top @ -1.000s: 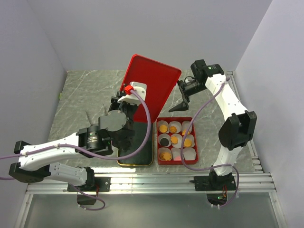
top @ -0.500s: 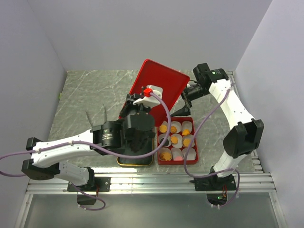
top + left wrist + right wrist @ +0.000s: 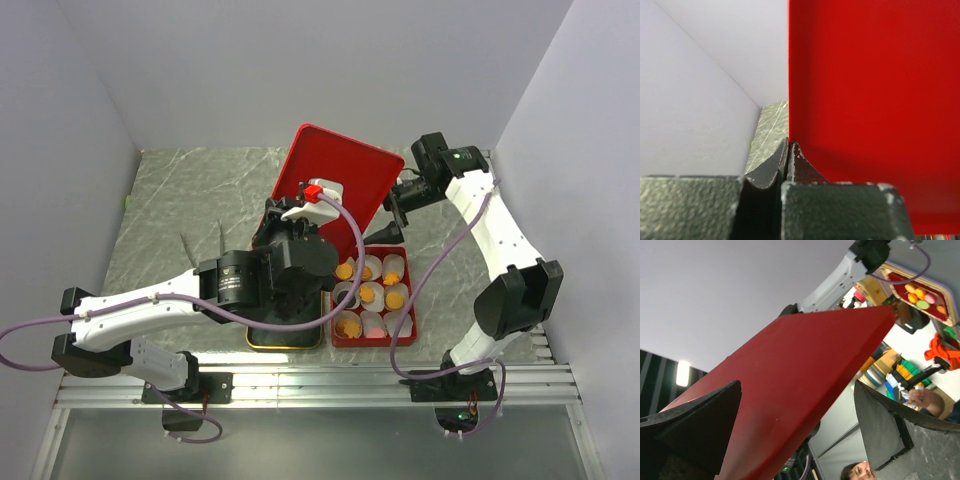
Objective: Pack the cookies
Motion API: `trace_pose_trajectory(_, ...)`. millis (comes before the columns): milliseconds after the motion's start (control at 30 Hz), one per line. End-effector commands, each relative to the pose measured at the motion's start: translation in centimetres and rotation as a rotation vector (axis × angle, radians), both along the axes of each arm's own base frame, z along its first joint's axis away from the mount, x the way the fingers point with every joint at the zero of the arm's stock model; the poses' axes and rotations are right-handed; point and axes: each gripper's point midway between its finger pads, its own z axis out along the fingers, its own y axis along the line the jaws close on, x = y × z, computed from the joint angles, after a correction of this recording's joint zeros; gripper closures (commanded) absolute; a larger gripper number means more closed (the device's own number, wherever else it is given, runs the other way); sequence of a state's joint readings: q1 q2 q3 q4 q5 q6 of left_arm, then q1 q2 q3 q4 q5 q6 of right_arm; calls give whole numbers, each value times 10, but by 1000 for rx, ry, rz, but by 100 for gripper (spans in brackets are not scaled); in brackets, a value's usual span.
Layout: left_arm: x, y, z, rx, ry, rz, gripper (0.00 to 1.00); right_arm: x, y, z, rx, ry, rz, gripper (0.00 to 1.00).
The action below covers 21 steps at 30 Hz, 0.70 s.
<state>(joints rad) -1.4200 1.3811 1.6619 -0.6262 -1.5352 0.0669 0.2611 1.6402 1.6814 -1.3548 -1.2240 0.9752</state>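
In the top view the cookies (image 3: 371, 293) are seen in a red tray (image 3: 372, 343), lower centre. The wrist views show the left gripper (image 3: 788, 145) clamped on the edge of the red lid (image 3: 875, 100), and the right gripper (image 3: 797, 385) spread apart astride it.

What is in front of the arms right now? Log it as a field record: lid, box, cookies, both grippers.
lid: red lid, tilted up on edge, behind the box
left gripper: shut on the red lid's edge
right gripper: open, at the lid's far edge; contact cannot be told
box: red box, uncovered
cookies: in white paper cups inside the red box; mostly orange, one black
other: dark tray, beside the box on its left
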Motion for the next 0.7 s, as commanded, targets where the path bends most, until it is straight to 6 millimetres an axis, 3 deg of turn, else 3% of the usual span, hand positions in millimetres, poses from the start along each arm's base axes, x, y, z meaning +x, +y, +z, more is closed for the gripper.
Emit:
trace_pose_trajectory(0,-7,17,9,-51,-60,143,100,-13,2,43,85,10,13,3)
trace_pose_trajectory(100,-6,15,9,-58,-59,144,100,-8,4,50,107,3,-1,13)
trace_pose_trajectory(133,-6,14,8,-54,-59,144,100,-6,5,53,121,-24,-2,23)
trace_pose_trajectory(200,-6,13,8,-49,-57,144,100,-4,6,56,132,-4,-16,32)
trace_pose_trajectory(233,-6,13,6,-43,-56,144,100,-1,7,58,148,-37,-18,43)
trace_pose_trajectory(300,-6,11,6,-41,-54,145,100,-1,8,58,156,-13,-30,54)
trace_pose_trajectory(333,-6,10,5,-37,-53,145,100,2,8,60,171,-44,-32,67)
trace_pose_trajectory(433,-7,11,7,-51,-49,145,100,4,9,61,194,-48,-39,87)
trace_pose_trajectory(667,-12,10,4,-63,-19,129,100,20,6,60,223,-61,-98,100)
